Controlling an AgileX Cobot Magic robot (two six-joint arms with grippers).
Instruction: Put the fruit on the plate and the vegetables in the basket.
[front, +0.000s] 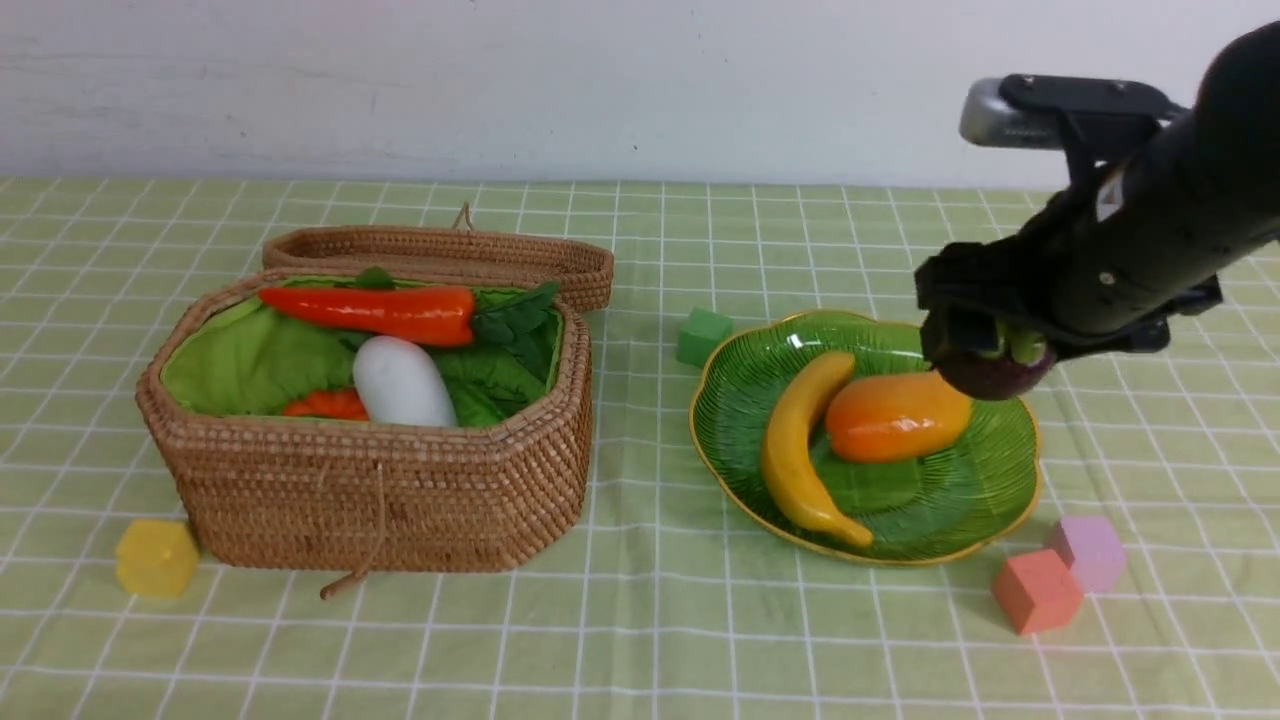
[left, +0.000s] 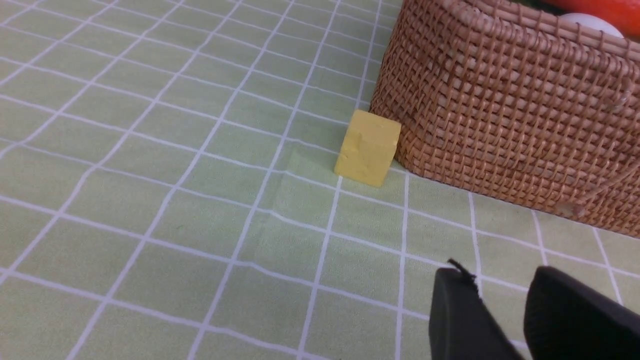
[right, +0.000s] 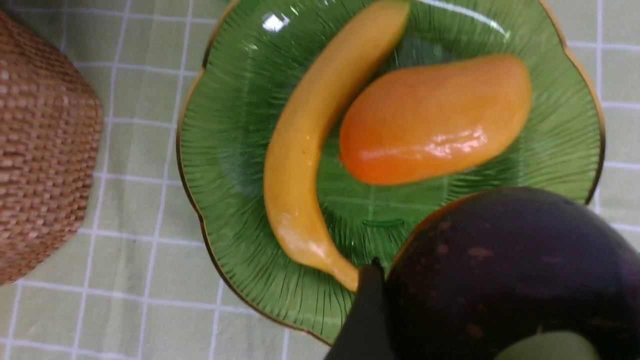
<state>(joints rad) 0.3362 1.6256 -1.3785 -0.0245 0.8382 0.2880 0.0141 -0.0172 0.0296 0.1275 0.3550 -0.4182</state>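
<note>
At the right edge of the front view, the right gripper (front: 990, 350) hangs over the far right part of the plate (front: 940, 520), its jaws spread wide around the dark purple mangosteen (front: 995, 375), which it holds above the glass. In the right wrist view that mangosteen (right: 505, 270) fills the lower right of the frame, with one black finger (right: 367, 310) pressed against its side.

The left gripper (left: 505, 320) shows only in the left wrist view, at the lower right of the frame; its two dark fingers stand slightly apart with bare cloth between them, holding nothing and touching nothing.

The basket (front: 380, 490), the largest item, sits left of centre in the front view, its lid (front: 450, 250) folded back behind it. Inside, on the green lining, the red-orange chili (front: 375, 310) lies across the back, the white radish (front: 400, 385) rests in the middle with the chili's leaves toward the upper right, and a small orange-red piece (front: 325, 405) lies just left of the radish.

The plate sits right of centre. On it the banana (front: 795, 450) curves along the left side, and the mango (front: 895, 415) lies just to its right, touching it.

A yellow cube (front: 155, 558) stands just beside the basket's lower left corner, a green cube (front: 703, 335) near the plate's upper left rim, and a red cube (front: 1035, 590) and a pink cube (front: 1088, 552) sit together by its lower right rim.
</note>
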